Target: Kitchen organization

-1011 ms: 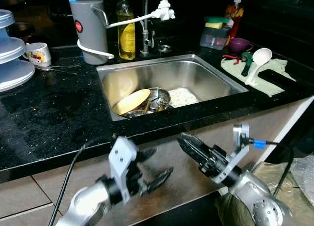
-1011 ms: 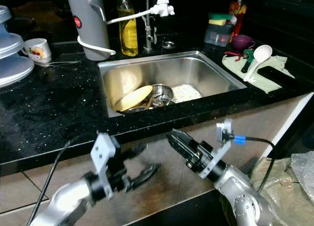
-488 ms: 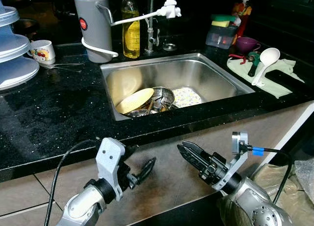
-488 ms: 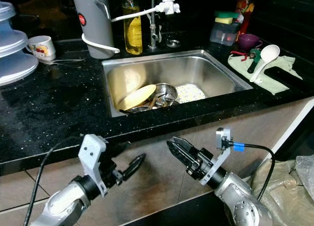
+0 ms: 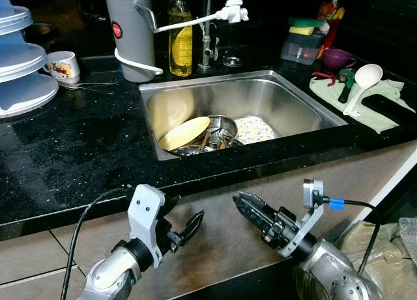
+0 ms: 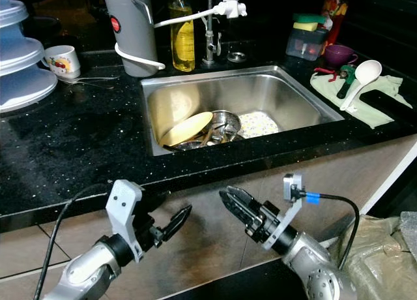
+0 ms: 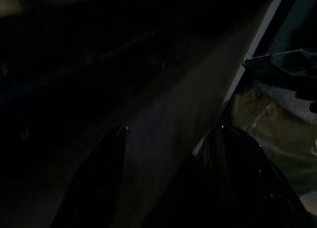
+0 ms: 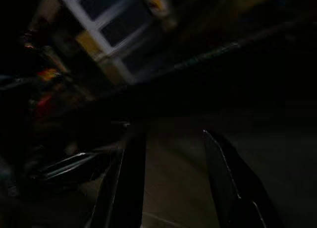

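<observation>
My left pincer point(image 5: 194, 221) and right pincer point(image 5: 242, 201) hang released below the counter point(image 5: 78, 156); lowering under way, next reaching up into the sink point(image 5: 287, 101) for dishes point(image 5: 195, 134).

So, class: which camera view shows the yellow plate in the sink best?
The right eye view: the yellow plate leans unobstructed in the sink, slightly more central. The left eye view shows it almost as well. Both wrist views are dark, facing the cabinet front.

My wrist views are nearly black. The stacked plastic tiers point(image 5: 23, 65) at the counter's far left corner are cut off by the frame edge. I cannot identify the utensils beneath the yellow plate point(image 5: 184, 133) in the sink point(image 5: 287, 98).
</observation>
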`<state>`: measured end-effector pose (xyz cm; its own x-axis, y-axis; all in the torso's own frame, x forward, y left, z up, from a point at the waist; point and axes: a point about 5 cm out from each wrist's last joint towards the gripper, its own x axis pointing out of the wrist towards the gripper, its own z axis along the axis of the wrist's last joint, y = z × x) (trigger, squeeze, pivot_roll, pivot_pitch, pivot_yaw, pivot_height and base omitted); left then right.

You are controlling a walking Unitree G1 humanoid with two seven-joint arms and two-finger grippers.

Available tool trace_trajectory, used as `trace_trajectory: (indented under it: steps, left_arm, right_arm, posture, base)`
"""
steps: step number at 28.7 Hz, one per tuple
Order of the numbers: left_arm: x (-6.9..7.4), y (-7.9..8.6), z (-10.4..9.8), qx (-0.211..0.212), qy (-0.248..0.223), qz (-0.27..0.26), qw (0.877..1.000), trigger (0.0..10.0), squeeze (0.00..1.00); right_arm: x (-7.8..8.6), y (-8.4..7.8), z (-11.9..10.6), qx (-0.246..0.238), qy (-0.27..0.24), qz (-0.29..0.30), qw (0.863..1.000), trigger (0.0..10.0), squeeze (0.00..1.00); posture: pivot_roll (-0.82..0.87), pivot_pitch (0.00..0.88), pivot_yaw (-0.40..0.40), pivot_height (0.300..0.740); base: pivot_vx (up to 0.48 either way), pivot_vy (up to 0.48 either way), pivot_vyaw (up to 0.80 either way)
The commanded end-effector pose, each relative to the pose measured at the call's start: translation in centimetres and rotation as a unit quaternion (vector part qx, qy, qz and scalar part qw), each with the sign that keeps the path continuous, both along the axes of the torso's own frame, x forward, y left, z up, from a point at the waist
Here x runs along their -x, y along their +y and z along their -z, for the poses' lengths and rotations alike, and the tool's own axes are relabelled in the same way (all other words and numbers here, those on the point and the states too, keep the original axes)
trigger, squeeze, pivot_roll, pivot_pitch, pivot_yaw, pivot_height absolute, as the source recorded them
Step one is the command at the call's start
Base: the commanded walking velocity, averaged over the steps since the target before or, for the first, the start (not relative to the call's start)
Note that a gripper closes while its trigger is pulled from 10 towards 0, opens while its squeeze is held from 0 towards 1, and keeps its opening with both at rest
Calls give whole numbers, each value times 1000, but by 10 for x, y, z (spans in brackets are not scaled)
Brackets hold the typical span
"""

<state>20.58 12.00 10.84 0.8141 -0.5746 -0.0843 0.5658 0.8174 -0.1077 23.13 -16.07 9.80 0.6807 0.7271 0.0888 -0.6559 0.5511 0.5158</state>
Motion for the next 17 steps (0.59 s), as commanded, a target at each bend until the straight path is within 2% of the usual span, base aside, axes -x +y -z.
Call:
trace_trajectory:
  steps: [1,4,6,11,14,17]
  left_arm:
    - [5,4,2,-3,13,-13,1000,10000,0]
    - [6,13,7,18,34,-59,997,10000,0]
    - [6,16,8,16,40,-81,996,10000,0]
    - [11,18,10,-4,54,-96,994,10000,0]
    - [14,18,10,-4,59,-101,993,10000,0]
    - [19,16,11,11,74,-105,992,10000,0]
  right_arm:
    - [0,0,-2,25,-11,24,999,10000,0]
    - [10,2,-1,35,-10,32,999,10000,0]
    - [18,3,-1,15,-6,33,999,10000,0]
    - [21,0,0,4,-2,62,998,10000,0]
    - [22,-2,0,8,1,72,997,10000,0]
    - [32,-1,0,22,6,90,996,10000,0]
  posture:
    - [-75,0,-23,740]
    - [-83,0,-26,740]
    - [-88,0,-23,740]
    - [-90,0,-30,740]
    - [-96,0,-35,740]
    - [-125,0,-33,740]
  base:
    - [0,0,0]
    - [0,0,0]
    - [0,0,0]
    - [0,0,0]
    - [0,0,0]
    - [0,0,0]
